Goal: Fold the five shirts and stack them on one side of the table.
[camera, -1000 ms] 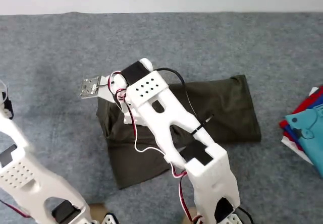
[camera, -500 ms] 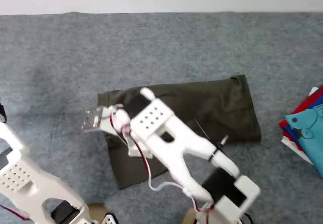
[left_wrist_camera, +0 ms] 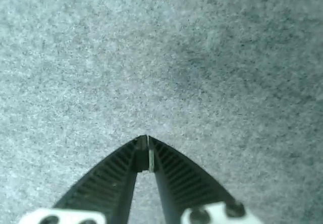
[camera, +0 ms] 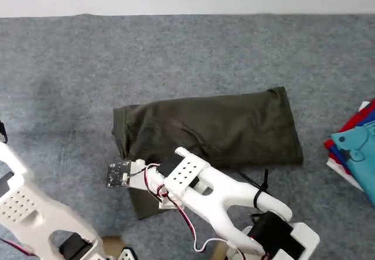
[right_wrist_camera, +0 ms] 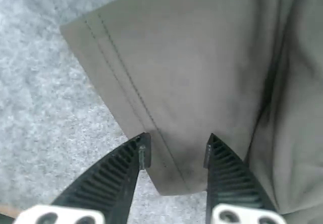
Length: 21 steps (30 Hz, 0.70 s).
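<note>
An olive green shirt lies partly folded in the middle of the grey table, its near left corner under my right arm. In the right wrist view the shirt's stitched hem corner lies flat. My right gripper hovers open just above that hem, one finger to each side of the edge, holding nothing. My left gripper is shut and empty over bare grey cloth. The left arm stands at the near left corner, away from the shirt.
A stack of folded shirts in red, white and teal sits at the right edge of the table. Grey table cloth stretches open behind and left of the olive shirt. A pale wall runs along the far edge.
My right arm has drawn back from the shirt's far left corner to its near left corner, uncovering the shirt's left part. The left arm has barely shifted.
</note>
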Available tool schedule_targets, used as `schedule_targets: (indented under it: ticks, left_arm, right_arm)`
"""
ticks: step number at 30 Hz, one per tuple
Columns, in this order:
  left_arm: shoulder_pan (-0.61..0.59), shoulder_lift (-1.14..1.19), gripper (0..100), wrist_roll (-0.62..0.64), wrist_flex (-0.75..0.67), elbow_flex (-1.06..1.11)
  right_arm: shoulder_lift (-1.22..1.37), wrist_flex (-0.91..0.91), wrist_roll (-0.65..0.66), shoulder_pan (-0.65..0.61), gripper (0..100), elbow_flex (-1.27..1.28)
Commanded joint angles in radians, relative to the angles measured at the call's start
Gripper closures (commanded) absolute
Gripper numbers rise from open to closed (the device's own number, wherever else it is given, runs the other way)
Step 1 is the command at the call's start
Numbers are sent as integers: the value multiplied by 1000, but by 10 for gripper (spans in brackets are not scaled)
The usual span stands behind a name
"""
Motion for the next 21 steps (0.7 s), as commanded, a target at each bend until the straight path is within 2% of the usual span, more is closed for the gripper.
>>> schedule_targets:
  ticks: [1,5,11,21]
  left_arm:
    - [-6,-12,992,-8,8,-8]
    - [-6,-12,992,-8,8,-8]
    - [-5,-12,992,-8,5,-8]
    - [-3,-12,992,-5,3,-8]
  right_arm:
    - [-16,12,46,-10,810,-5]
    - [-19,104,84,-12,763,-9]
    - [-19,173,87,-13,762,-8]
    - [-2,-24,137,-7,764,60]
